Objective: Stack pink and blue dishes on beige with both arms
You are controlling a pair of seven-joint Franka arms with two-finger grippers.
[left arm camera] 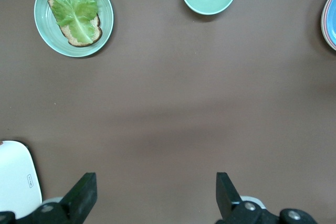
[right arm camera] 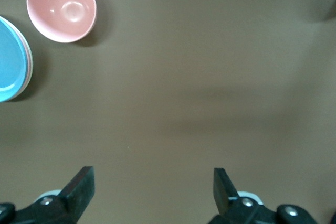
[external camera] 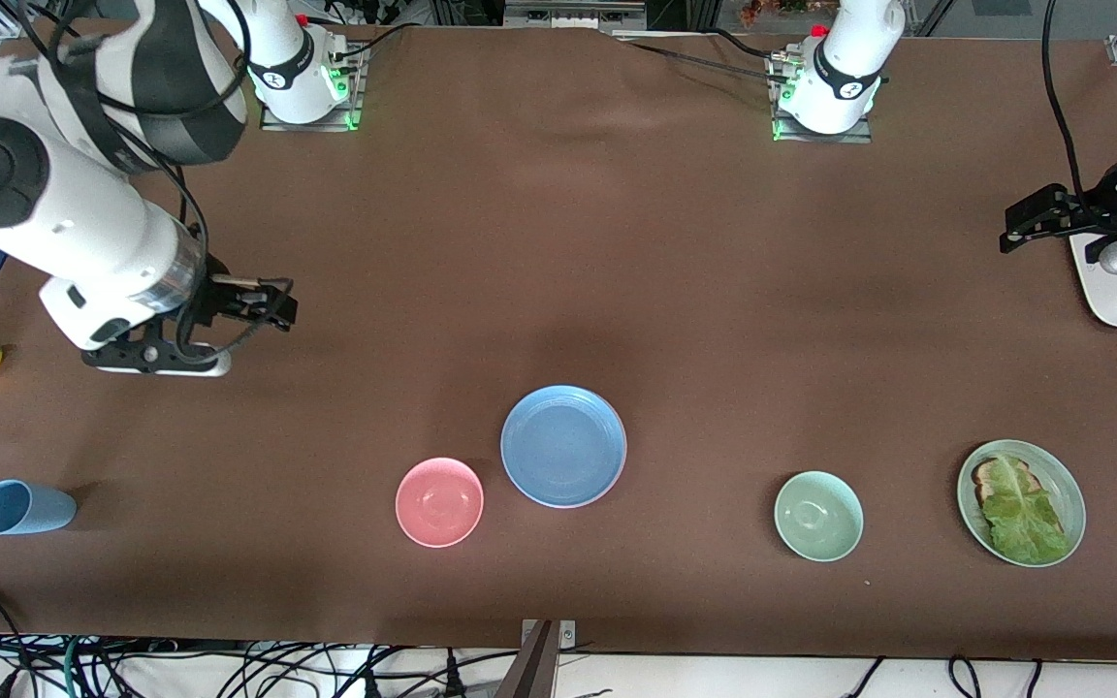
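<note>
With the blue plate [external camera: 563,446] seated atop the stack, both grippers, left [left arm camera: 156,195] and right [right arm camera: 153,192], are held clear, fingers spread, over bare worktop [external camera: 558,242].

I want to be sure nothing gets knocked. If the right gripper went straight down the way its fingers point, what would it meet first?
Probably only bare table. The right gripper is open and empty, with brown tabletop between its fingers. The pink bowl and blue plate sit off to the side of that line, though depth is hard to judge.

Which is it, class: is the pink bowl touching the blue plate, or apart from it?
Apart. The front view shows brown table between the pink bowl and the blue plate.
</note>
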